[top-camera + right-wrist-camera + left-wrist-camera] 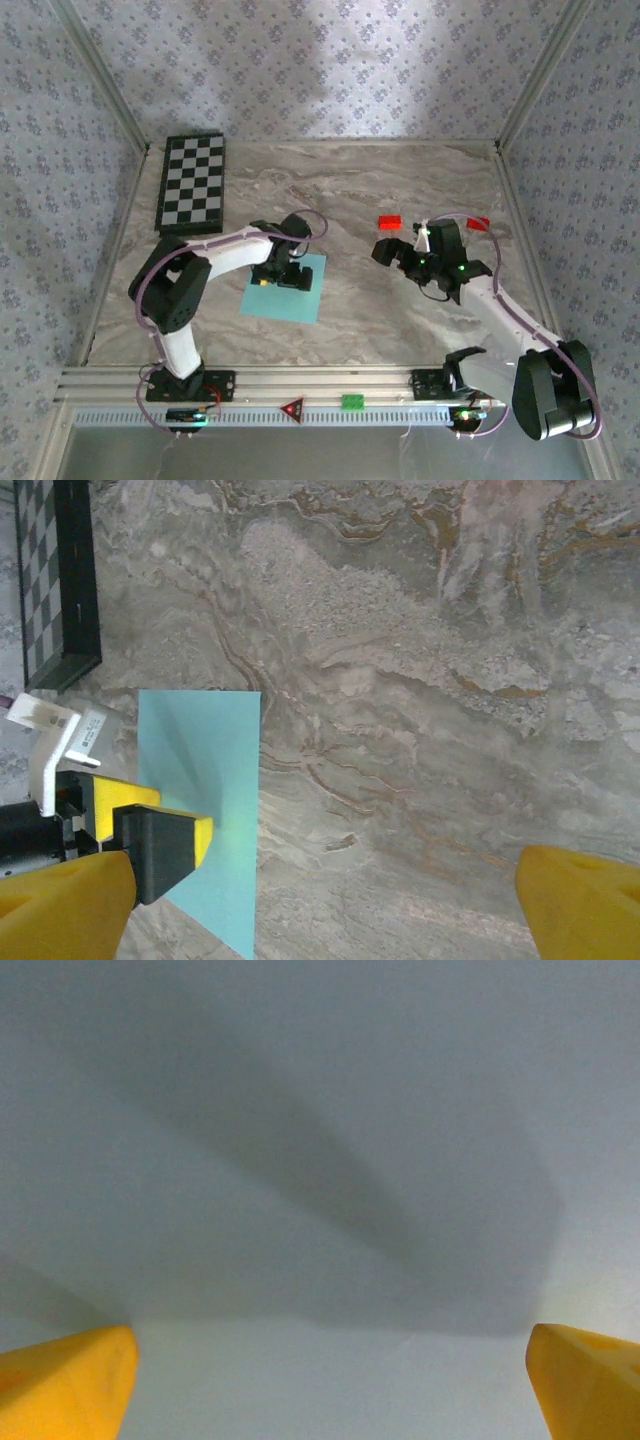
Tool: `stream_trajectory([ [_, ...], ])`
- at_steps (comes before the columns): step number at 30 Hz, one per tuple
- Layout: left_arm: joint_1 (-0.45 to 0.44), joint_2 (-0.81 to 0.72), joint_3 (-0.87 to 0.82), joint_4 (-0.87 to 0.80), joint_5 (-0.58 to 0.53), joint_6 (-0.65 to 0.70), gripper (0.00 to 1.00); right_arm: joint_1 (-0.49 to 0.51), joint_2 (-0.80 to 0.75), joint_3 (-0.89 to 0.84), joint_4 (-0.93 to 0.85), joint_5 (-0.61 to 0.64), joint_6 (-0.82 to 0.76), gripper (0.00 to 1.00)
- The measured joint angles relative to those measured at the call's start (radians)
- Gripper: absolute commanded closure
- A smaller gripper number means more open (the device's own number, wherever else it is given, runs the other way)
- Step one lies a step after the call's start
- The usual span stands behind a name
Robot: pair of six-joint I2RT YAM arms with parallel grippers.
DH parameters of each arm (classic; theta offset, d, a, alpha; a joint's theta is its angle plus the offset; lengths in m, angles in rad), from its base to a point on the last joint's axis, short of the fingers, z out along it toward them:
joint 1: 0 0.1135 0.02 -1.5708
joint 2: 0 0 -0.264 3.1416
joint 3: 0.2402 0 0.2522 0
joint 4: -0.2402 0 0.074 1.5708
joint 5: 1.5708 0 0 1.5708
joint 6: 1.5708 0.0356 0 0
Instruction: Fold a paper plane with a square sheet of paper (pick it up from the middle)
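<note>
A chessboard lies at the far left corner of the marble table, its long side running along the left edge; the right wrist view shows its black frame well apart from the paper.

To its right, the left arm bends inward and its end effector points down over the cyan paper sheet. The sheet lies flat and unfolded, left of the table's middle, slightly skewed to the table's edges. All four edges are free of other things, and bare marble lies between its near edge and the rail in front. The end effector sits over the far half of the sheet. In the left wrist view the end effector stands wide: its yellow fingertips are at opposite sides with only pale paper and shadow between them. Whether the tips touch the sheet I cannot tell.

In the right wrist view, the sheet's straight edge meets open marble, with the left end effector above it.

A broad bare strip of table separates the sheet from the right end effector, which hovers wide and holds nothing. One red block lies just beyond it; another red block lies near the right edge.
</note>
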Motion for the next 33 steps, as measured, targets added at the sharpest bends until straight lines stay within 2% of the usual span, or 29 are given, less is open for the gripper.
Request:
stream_trajectory([
  [13,-0.109,0.050,0.063,-0.016,-0.063,-0.286,0.00,0.000,-0.063,-0.011,-0.036,0.061,0.031,0.00],
  [17,-0.135,0.060,0.091,-0.025,-0.092,-0.297,0.00,0.000,-0.068,-0.012,-0.042,0.061,0.031,0.00],
  [21,-0.122,0.060,0.107,-0.043,-0.118,-0.296,0.00,0.009,-0.066,-0.012,-0.042,0.043,0.030,0.00],
  [33,-0.098,0.061,0.111,-0.040,-0.110,-0.257,0.00,0.068,0.000,-0.011,-0.041,0.034,0.030,0.00],
])
